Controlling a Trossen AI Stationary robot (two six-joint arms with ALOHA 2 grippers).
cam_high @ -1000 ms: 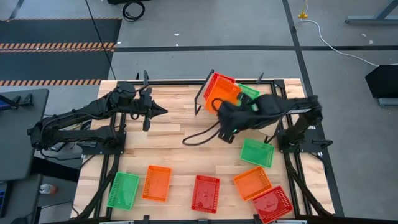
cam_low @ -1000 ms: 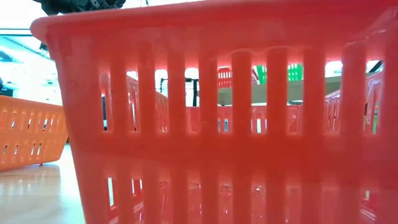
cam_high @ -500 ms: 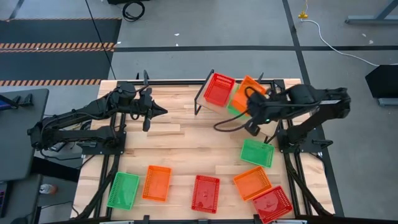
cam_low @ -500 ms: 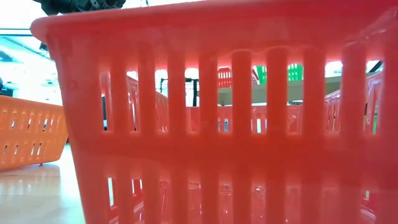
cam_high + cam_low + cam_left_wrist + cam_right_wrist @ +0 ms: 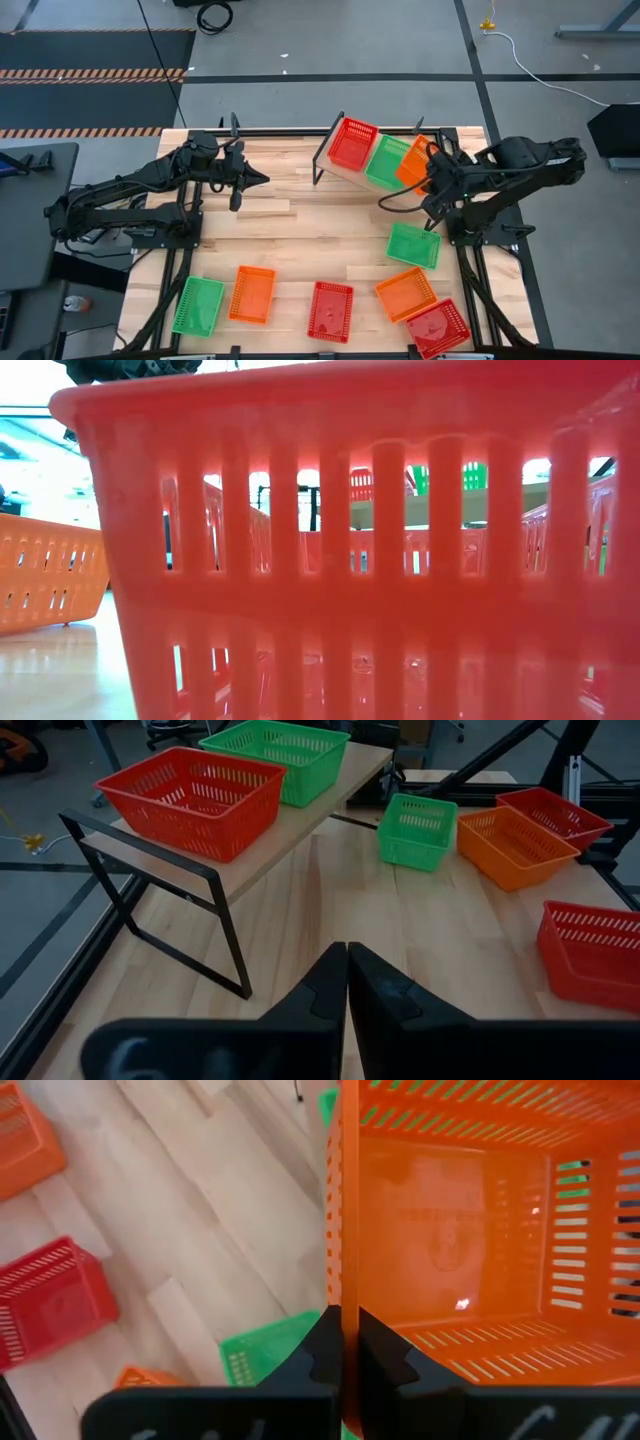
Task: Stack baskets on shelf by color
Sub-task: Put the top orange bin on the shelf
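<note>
The right gripper (image 5: 341,1342) pinches the wall of an orange basket (image 5: 414,162), holding it tilted over the right end of the shelf (image 5: 280,835), just beside the green basket (image 5: 387,160) and red basket (image 5: 353,143) already sitting there. That free spot lies directly under the held basket, so setting it down looks like the next move, though the arm hides whether it touches the board. The left gripper (image 5: 346,982), fingers closed on nothing, waits well apart to the left, and a red basket wall (image 5: 330,540) blocks nearly the whole low view.
</note>
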